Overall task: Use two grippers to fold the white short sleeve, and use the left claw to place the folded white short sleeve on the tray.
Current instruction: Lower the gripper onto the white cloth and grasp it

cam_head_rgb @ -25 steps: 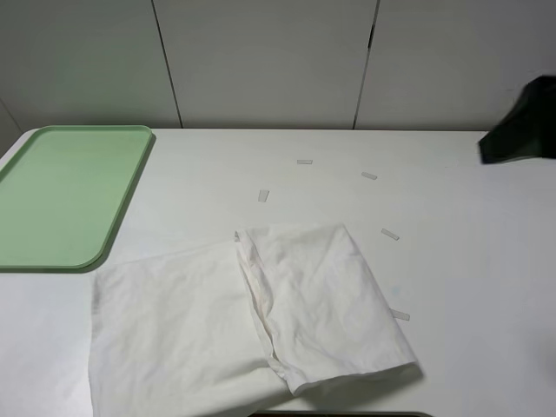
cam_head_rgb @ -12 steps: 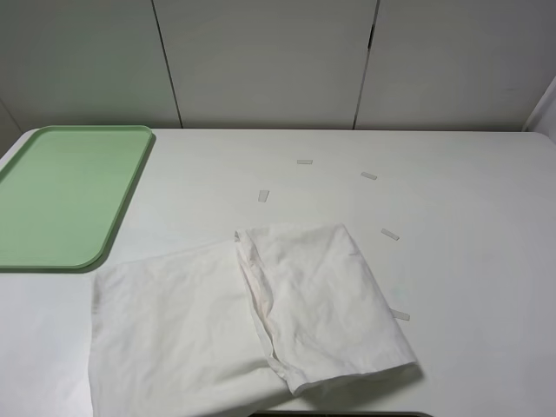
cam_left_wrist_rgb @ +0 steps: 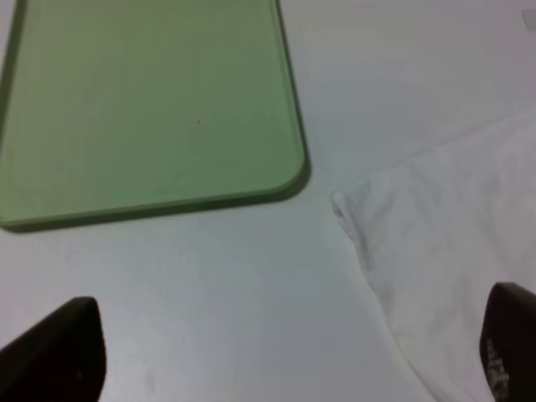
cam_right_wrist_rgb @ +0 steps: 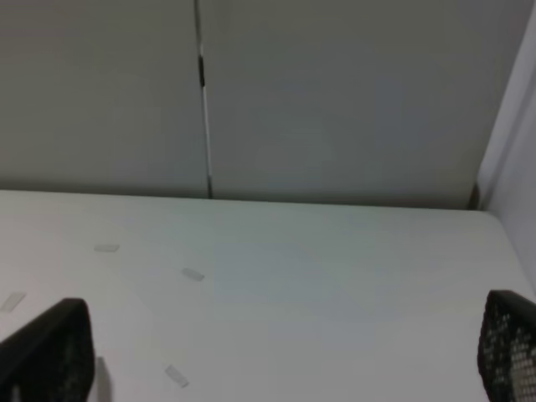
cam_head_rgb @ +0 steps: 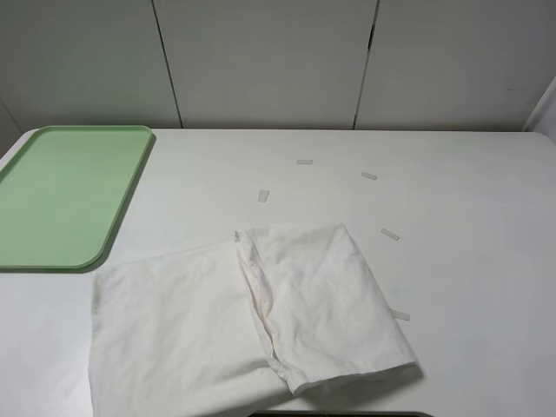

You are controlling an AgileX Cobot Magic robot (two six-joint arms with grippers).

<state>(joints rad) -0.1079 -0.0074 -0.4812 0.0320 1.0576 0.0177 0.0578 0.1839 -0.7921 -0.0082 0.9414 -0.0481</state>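
Left end effector (cam_left_wrist_rgb: 293,347) beside white shirt (cam_left_wrist_rgb: 452,243)

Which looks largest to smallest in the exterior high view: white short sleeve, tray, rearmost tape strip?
1. white short sleeve, though it lies nearest the camera.
2. tray, cut off by the frame edge.
3. rearmost tape strip, clearly smallest.

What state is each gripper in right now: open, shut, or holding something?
Left gripper: open, holding nothing, near the shirt.
Right gripper: open, holding nothing.
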